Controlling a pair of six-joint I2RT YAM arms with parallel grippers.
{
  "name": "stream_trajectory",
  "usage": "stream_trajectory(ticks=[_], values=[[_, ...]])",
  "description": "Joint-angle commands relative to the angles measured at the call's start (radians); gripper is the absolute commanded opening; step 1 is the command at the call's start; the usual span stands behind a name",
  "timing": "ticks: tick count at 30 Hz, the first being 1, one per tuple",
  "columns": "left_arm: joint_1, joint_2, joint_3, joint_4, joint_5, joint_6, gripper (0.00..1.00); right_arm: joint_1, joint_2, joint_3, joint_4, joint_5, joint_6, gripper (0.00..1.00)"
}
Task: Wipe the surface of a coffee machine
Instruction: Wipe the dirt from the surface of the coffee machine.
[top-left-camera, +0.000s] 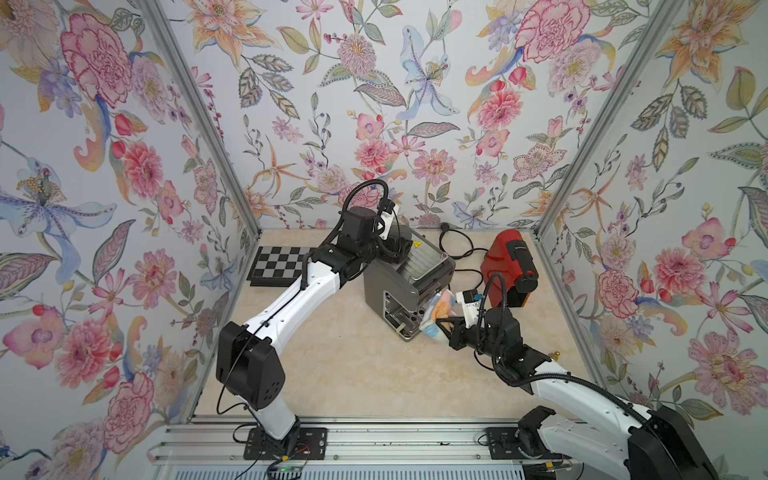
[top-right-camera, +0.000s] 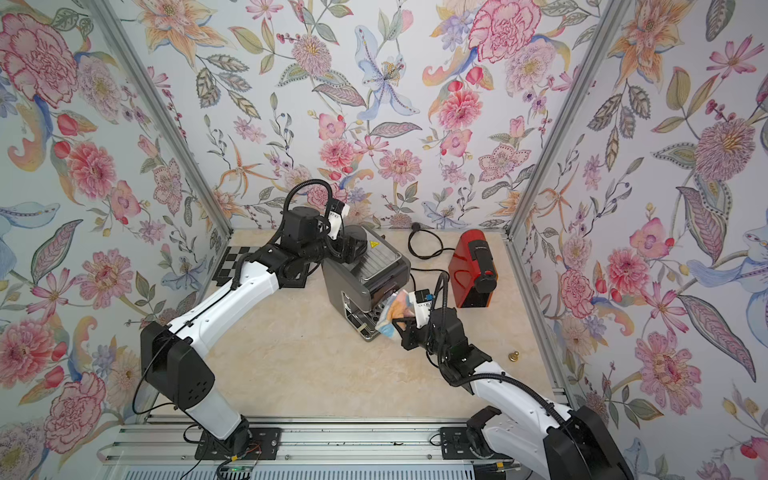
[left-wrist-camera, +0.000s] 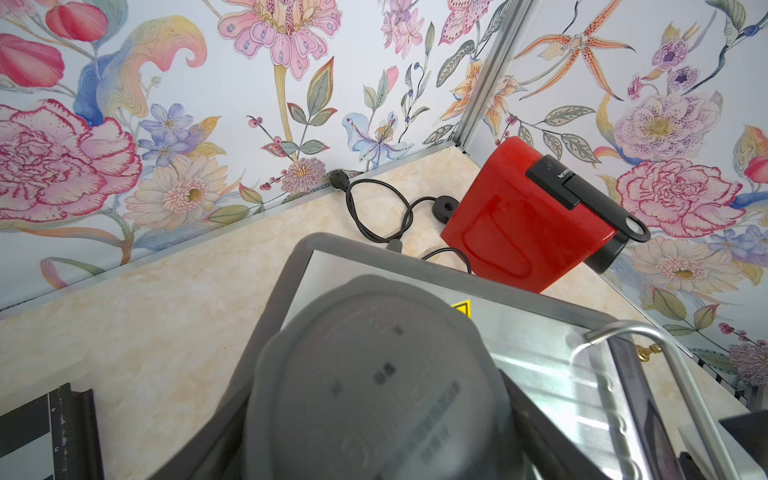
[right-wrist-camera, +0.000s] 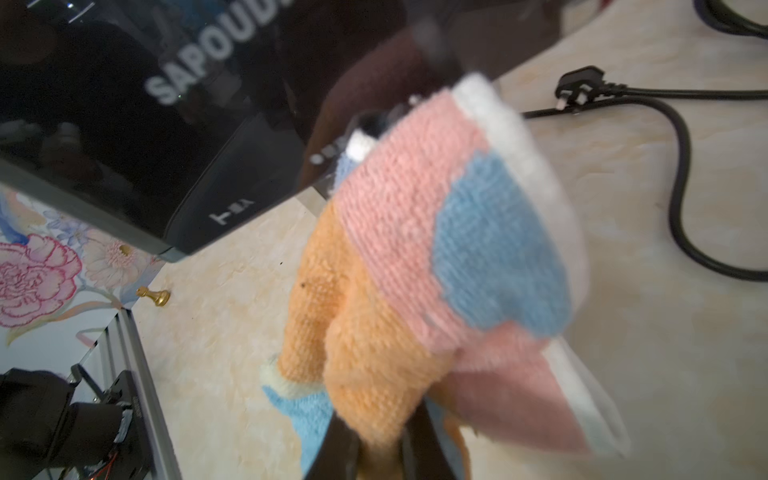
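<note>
- Coffee machine (top-left-camera: 386, 286), grey, stands mid-counter (top-left-camera: 332, 365), just beside a red capsule machine (top-left-camera: 505, 259).
- Right claw (top-left-camera: 444, 326) pinches a pastel terry cloth (top-left-camera: 436, 309), held at the machine's glossy front panel.
- Left claw (top-left-camera: 397, 245) sits at its rear top; it is gripping something there.

The boxy grey coffee machine (top-left-camera: 382, 282) has matt plastic sides, a bright ribbed metal top tray (left-wrist-camera: 552, 365) and a glossy black front panel (right-wrist-camera: 124, 124) that mirrors its surroundings. The pink, orange and blue terry cloth (right-wrist-camera: 415, 249) is looped and fuzzy. Near the bench's far right corner, the red capsule machine (left-wrist-camera: 511, 224) is glossy plastic with matt black trim. The cream marbled bench (top-left-camera: 353, 374) looks smooth.
</note>
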Motion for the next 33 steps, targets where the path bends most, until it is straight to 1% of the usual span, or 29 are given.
stream_trajectory(ticks=[1,6,11,16,18,20,22,24,26,30,33], values=[[-0.048,0.011,-0.04,-0.043,0.092,-0.033,0.22,-0.07,0.058,-0.041,0.281,-0.099,0.133,0.0],[-0.048,0.011,-0.044,-0.039,0.098,-0.035,0.22,-0.15,0.249,-0.003,0.454,-0.226,0.196,0.0],[-0.048,0.006,-0.046,-0.042,0.096,-0.03,0.22,-0.207,0.453,0.096,0.603,-0.333,0.245,0.0],[-0.048,0.005,-0.046,-0.047,0.094,-0.024,0.22,-0.205,0.618,0.252,0.689,-0.418,0.315,0.0],[-0.048,0.006,-0.043,-0.048,0.094,-0.024,0.22,-0.197,0.681,0.293,0.731,-0.432,0.351,0.0],[-0.048,0.007,-0.04,-0.047,0.094,-0.024,0.22,-0.195,0.75,0.317,0.817,-0.45,0.411,0.0],[-0.048,0.011,-0.036,-0.051,0.095,-0.024,0.22,-0.198,0.813,0.32,0.952,-0.469,0.502,0.0],[-0.048,0.011,-0.031,-0.055,0.097,-0.024,0.22,-0.199,0.84,0.317,1.026,-0.471,0.552,0.0],[-0.048,0.014,-0.024,-0.06,0.096,-0.021,0.22,-0.191,0.846,0.331,0.981,-0.469,0.528,0.0],[-0.048,0.013,-0.015,-0.066,0.092,-0.021,0.22,-0.161,0.862,0.387,0.819,-0.446,0.438,0.0],[-0.048,0.014,-0.014,-0.066,0.091,-0.023,0.22,-0.138,0.908,0.41,0.794,-0.421,0.448,0.0]])
